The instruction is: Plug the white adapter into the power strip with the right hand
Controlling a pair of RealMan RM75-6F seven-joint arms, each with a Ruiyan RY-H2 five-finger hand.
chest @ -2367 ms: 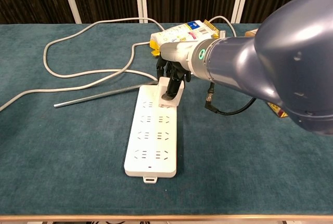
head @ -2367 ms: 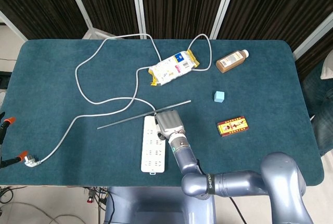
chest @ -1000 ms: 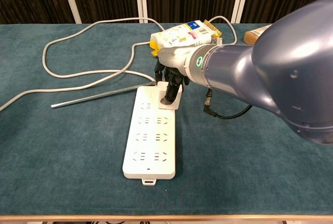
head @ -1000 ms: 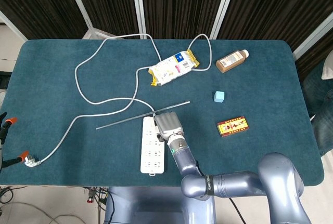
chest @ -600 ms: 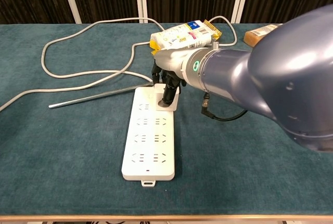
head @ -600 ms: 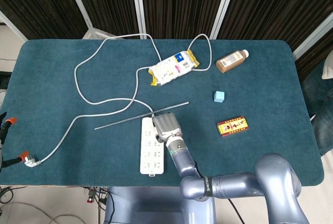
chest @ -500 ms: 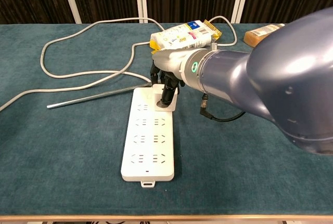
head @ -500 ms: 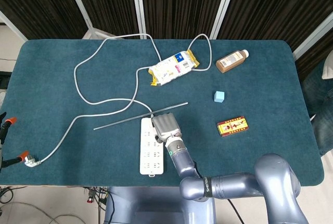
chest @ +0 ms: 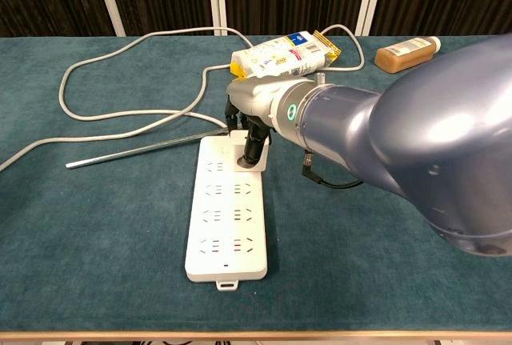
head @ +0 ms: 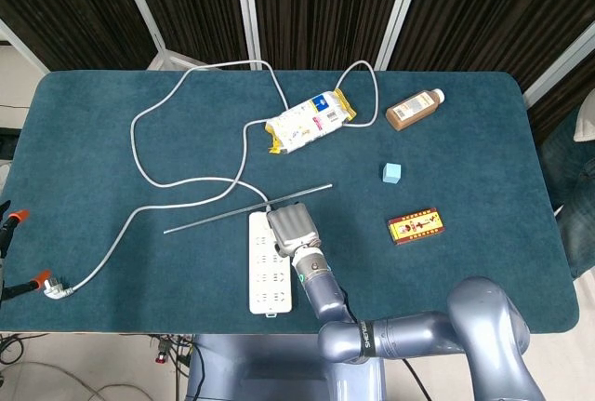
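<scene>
The right hand [chest: 250, 133] presses down with its fingers curled around the white adapter [chest: 250, 158], which sits under it on the far end of the power strip [chest: 226, 217]. Just beyond the hand a thin metal rod [chest: 136, 150] lies across the desk [chest: 96, 225]. The left hand just shows at the left edge of the head view.

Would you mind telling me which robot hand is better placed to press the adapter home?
The right robot hand: it already grips the adapter over the power strip. The left is only just in view.
</scene>
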